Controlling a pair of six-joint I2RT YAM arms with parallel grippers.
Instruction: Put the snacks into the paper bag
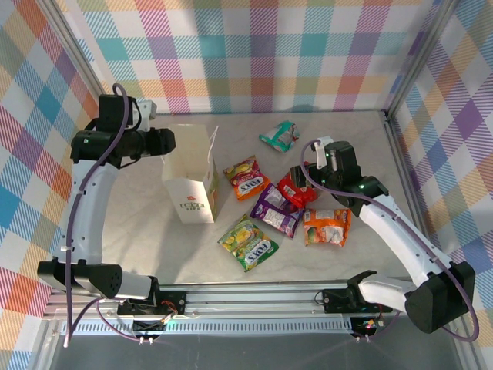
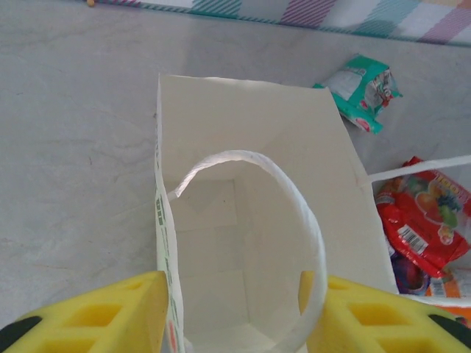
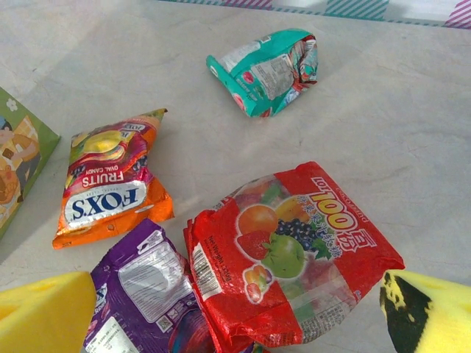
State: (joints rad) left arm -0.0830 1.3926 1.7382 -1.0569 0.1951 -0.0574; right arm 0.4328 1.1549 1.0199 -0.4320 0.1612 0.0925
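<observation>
White paper gift bag with cartoon print (image 1: 189, 158) stood upright on the grey marbled table (image 1: 139, 231), left of centre, mouth open upward. One thin white cord handle (image 2: 298, 209) arched over the opening, seen from the left wrist. All six packets lay on the table outside the bag, to its right. Orange foil "FOX'S" packet (image 1: 246, 178) was nearest, just beside the bag's right wall. Purple foil packet (image 1: 276, 210) sat right of and nearer than that one, with the red foil fruit-print packet (image 1: 295, 190) overlapping its far edge. Green-yellow foil "FOX'S" packet (image 1: 248, 241) lay nearest the arm bases and apart from the bag. Second orange foil packet (image 1: 326, 227) was just right of the purple one. Teal foil packet (image 1: 280, 136) lay crumpled, furthest back and apart from the rest. Left gripper (image 2: 235, 316) was at the bag's left rim with jaws half open. The bag's side wall ran against the inner face of one yellow pad (image 2: 96, 312), and the handle loop sat between the pads; nothing clamped. Right gripper (image 3: 235, 316) hung over the red packet, jaws spread wide either side of the red and purple packets and holding nothing. Couldn't tell whether its pads touched the foil.
</observation>
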